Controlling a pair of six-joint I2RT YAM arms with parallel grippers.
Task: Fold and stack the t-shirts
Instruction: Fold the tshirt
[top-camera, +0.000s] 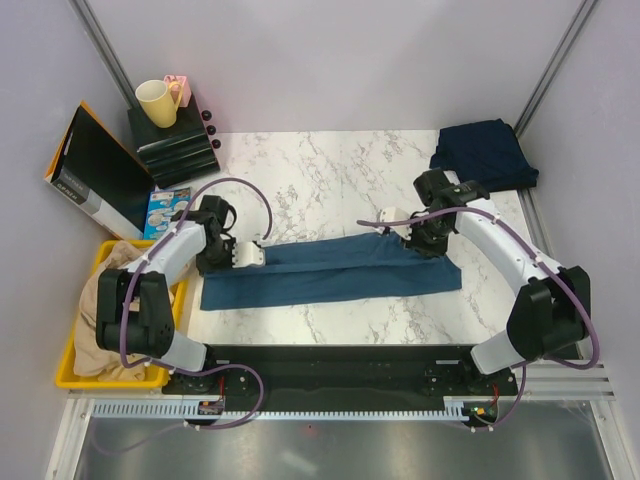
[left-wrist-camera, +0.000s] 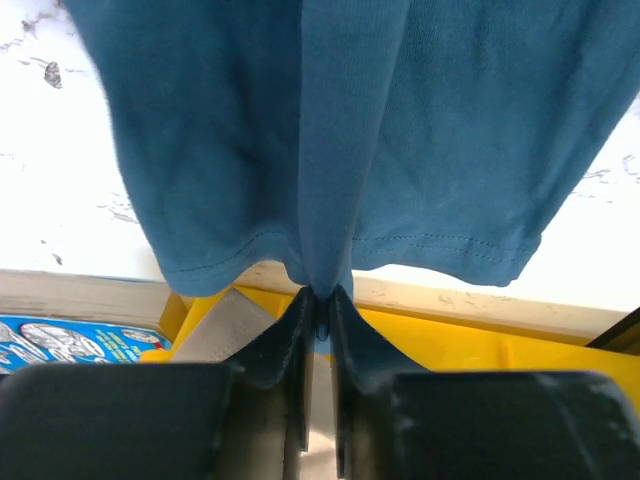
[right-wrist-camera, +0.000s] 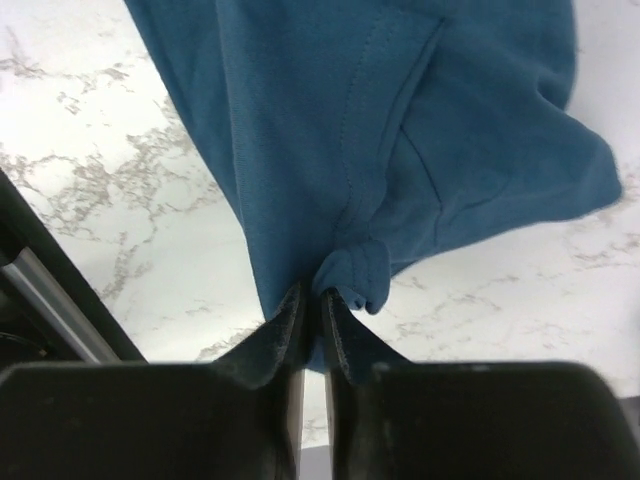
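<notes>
A steel-blue t-shirt lies folded into a long band across the marble table, stretched between both arms. My left gripper is shut on its left end; in the left wrist view the cloth runs away from the pinching jaws. At the band's right end my right gripper is shut on a bunched fold, and the right wrist view has that cloth caught between the jaws. A darker navy t-shirt lies folded at the far right corner, apart from both grippers.
A yellow bin holding beige cloth stands at the left table edge, just under the left gripper. At the far left are a black drawer unit bearing a yellow mug, a black box and a blue booklet.
</notes>
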